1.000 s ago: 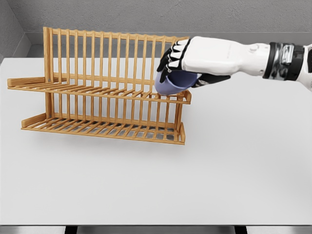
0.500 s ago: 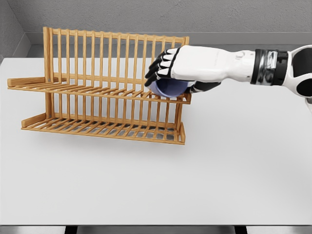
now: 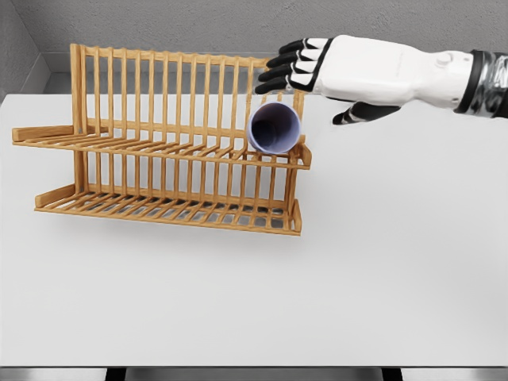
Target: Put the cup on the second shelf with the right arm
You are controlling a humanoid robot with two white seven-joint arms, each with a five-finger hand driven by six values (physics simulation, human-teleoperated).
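A lavender cup (image 3: 275, 128) lies on its side on the upper shelf of the wooden dish rack (image 3: 143, 143), near the shelf's right end, its open mouth turned toward the camera. My right hand (image 3: 313, 79) hovers just above and to the right of the cup, fingers spread and holding nothing, with a small gap between the fingertips (image 3: 276, 73) and the cup. The white right forearm (image 3: 413, 73) enters from the right edge. The left arm is out of view.
The two-tier rack stands on the white table (image 3: 317, 286) toward the back left, with a tall slatted back (image 3: 159, 79). Its lower shelf (image 3: 167, 208) holds nothing. A grey wall runs behind the table.
The right hand let go of the cup and lifted up and to the right. The cup now rests alone on the upper shelf, tipped with its mouth facing forward.
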